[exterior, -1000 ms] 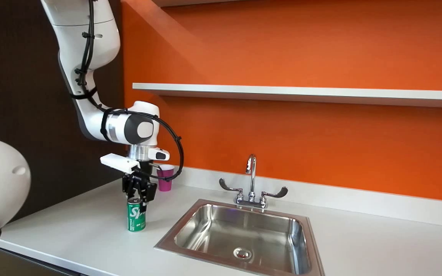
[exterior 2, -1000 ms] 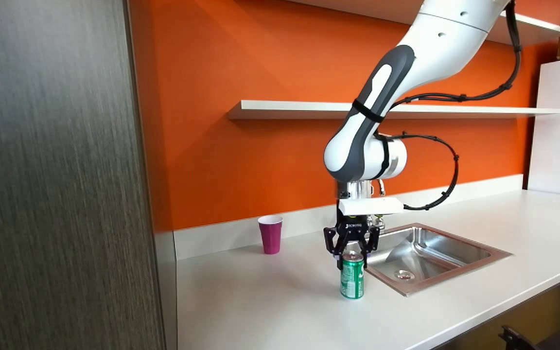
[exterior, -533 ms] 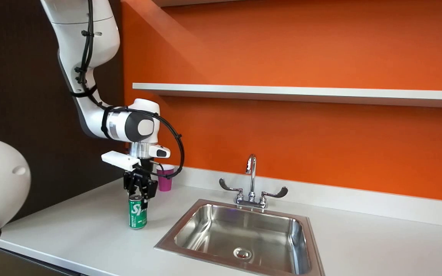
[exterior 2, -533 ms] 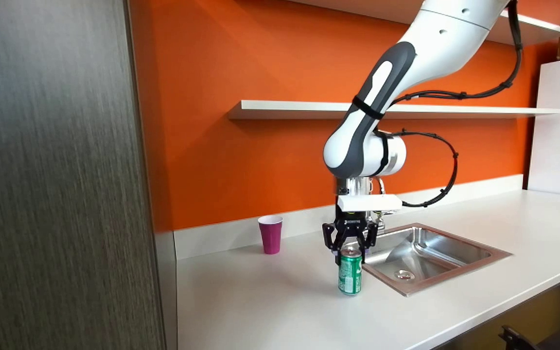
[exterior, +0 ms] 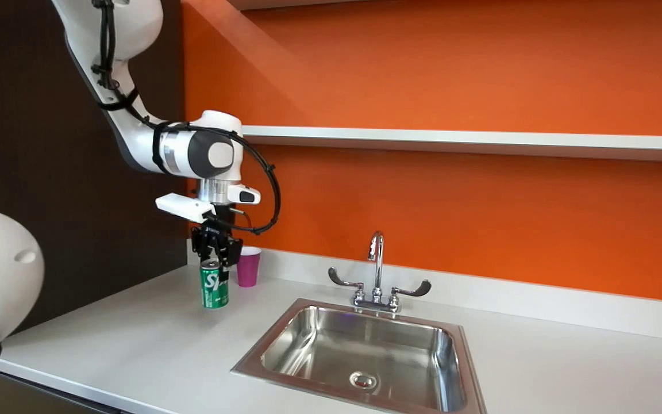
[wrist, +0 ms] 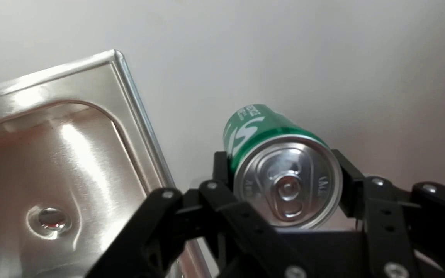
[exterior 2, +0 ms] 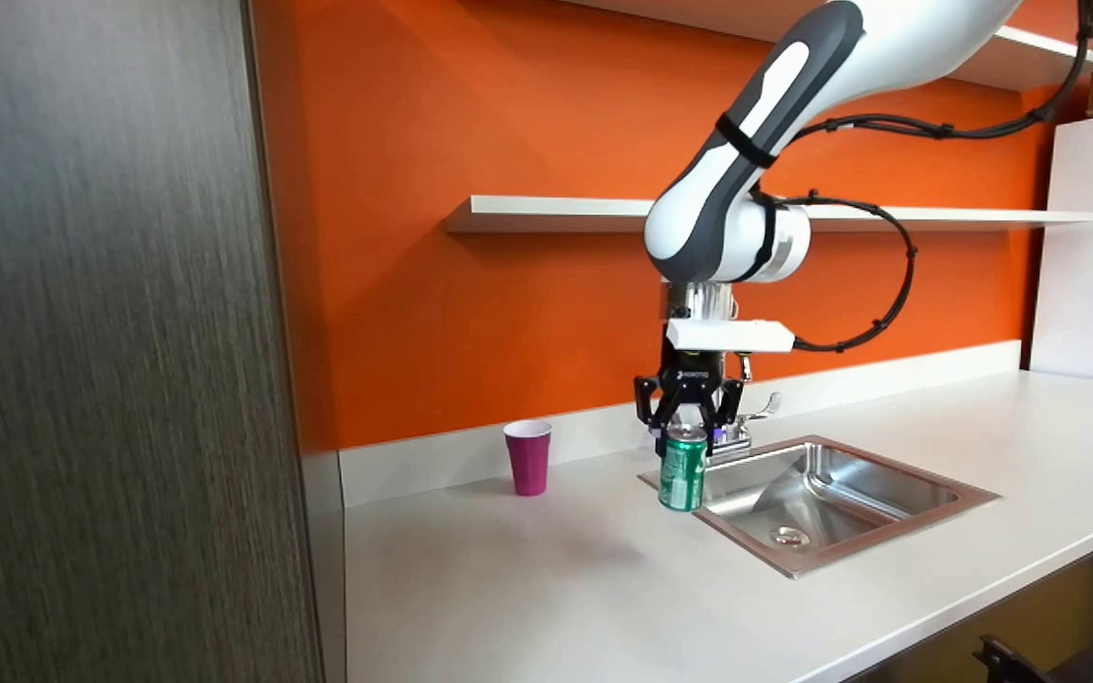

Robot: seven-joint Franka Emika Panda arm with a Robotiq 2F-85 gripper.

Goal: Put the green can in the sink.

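The green can (exterior: 214,292), with white lettering and a silvery top, is held upright above the counter in both exterior views (exterior 2: 681,482). My gripper (exterior: 216,267) points down and is shut on the can's upper part. In the wrist view the two black fingers (wrist: 284,173) press on opposite sides of the can (wrist: 272,121), just below its rim. The stainless-steel sink (exterior: 377,345) lies to the right of the can in both exterior views (exterior 2: 831,517). In the wrist view the sink (wrist: 91,166) is at the left, its round drain visible. The can is outside the basin.
A pink-purple cup (exterior: 248,270) stands by the back wall, also in an exterior view (exterior 2: 529,463). The chrome faucet (exterior: 377,270) and its two handles rise behind the sink. A white shelf (exterior: 451,138) runs along the orange wall. A dark panel (exterior 2: 120,341) bounds one side.
My gripper and the green can have risen together off the counter and shifted slightly toward the back wall. The cup and sink have not moved.
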